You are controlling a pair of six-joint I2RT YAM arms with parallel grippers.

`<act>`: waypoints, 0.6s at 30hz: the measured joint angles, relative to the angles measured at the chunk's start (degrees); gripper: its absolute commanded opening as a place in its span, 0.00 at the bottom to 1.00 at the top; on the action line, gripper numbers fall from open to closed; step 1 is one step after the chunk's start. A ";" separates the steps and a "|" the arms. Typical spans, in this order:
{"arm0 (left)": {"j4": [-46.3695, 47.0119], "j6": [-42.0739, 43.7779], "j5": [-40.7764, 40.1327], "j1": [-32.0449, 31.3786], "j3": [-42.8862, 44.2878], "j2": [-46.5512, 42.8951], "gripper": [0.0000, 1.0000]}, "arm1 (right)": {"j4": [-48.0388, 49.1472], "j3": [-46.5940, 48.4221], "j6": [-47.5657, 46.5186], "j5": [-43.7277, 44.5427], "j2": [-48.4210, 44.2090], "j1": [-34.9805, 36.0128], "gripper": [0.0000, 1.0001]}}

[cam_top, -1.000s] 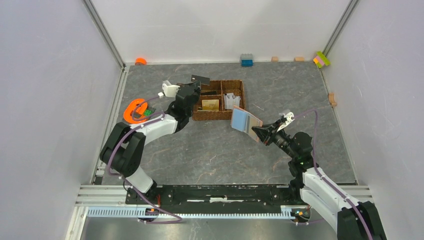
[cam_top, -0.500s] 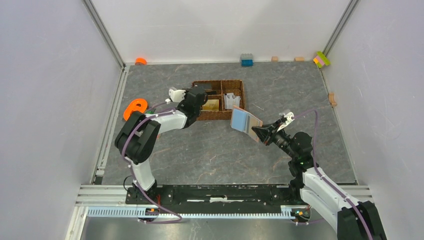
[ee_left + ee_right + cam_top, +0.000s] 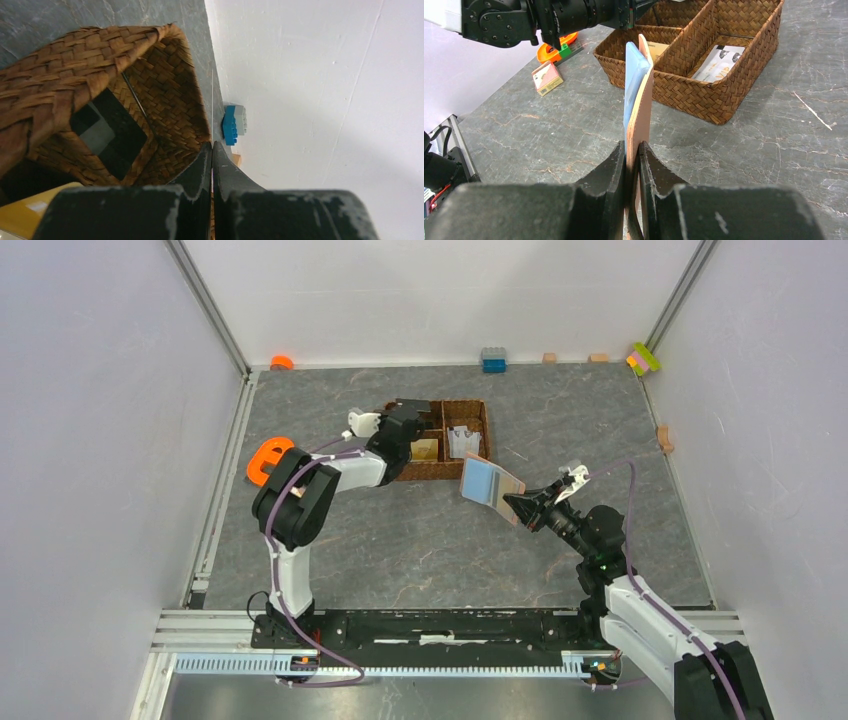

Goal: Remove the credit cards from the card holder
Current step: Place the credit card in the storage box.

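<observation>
Salmon leathery wallet (image 3: 643, 102) stands pinched edge-on in right gripper (image 3: 633, 148), while left gripper (image 3: 212, 151), jaws pressed together, hangs over woven brown basket (image 3: 75, 55).

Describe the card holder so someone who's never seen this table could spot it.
Find the brown woven basket mid-table. Just off its near right corner, the right gripper holds the card holder in the air. It is the only salmon-pink wallet, with a pale blue face showing.
</observation>
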 measured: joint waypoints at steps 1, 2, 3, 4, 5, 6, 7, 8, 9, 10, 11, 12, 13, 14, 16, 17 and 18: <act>0.11 -0.17 0.22 0.09 0.15 0.46 0.04 | 0.00 0.00 0.00 0.00 -0.02 0.00 0.00; 0.11 -0.31 0.26 0.20 0.17 0.79 0.04 | -0.02 0.00 0.00 0.00 -0.15 0.00 0.00; 0.00 -0.35 0.28 0.33 0.17 1.07 0.05 | -0.02 0.00 0.02 0.02 -0.26 0.00 0.00; -0.04 -0.39 0.28 0.46 0.17 1.29 0.07 | 0.00 0.00 0.02 0.02 -0.42 0.00 0.00; -0.07 -0.44 0.28 0.55 0.17 1.38 0.08 | -0.02 0.00 0.00 0.02 -0.57 0.00 0.00; -0.09 -0.48 0.28 0.70 0.17 1.40 0.08 | 0.00 -0.02 0.00 0.02 -0.70 0.00 0.00; -0.07 -0.52 0.28 0.79 0.17 1.40 0.10 | 0.04 -0.07 0.00 0.02 -0.79 0.00 0.00; -0.04 -0.57 0.28 0.81 0.17 1.40 0.12 | 0.09 -0.09 0.00 0.02 -0.81 0.00 0.00; -0.04 -0.68 0.31 0.83 0.17 1.40 0.15 | 0.11 -0.09 0.00 0.02 -0.83 0.00 0.00; -0.04 -0.79 0.31 0.83 0.17 1.40 0.16 | 0.11 -0.09 0.00 0.02 -0.83 0.00 0.00; -0.04 -1.03 0.35 0.83 0.17 1.40 0.17 | 0.13 -0.09 0.02 0.02 -0.83 0.00 0.00; 0.04 -1.22 0.44 0.83 0.17 1.40 0.18 | 0.15 -0.11 0.00 0.02 -0.83 0.00 0.00; 0.17 -1.25 0.59 0.85 0.17 1.40 0.19 | 0.15 -0.09 0.02 0.02 -0.83 0.00 0.00; 0.28 -1.27 0.81 1.05 0.17 1.42 0.19 | 0.15 -0.09 0.00 0.02 -0.83 0.00 0.00; 0.35 -1.29 1.22 1.20 0.15 1.42 0.23 | 0.15 -0.11 0.00 0.02 -0.83 0.00 0.00; 0.52 -1.29 1.36 1.31 0.15 1.42 0.24 | 0.15 -0.11 0.00 0.02 -0.83 0.00 0.00; 0.81 -1.29 1.38 1.40 0.04 1.42 0.25 | 0.15 -0.11 0.00 0.02 -0.83 0.00 0.00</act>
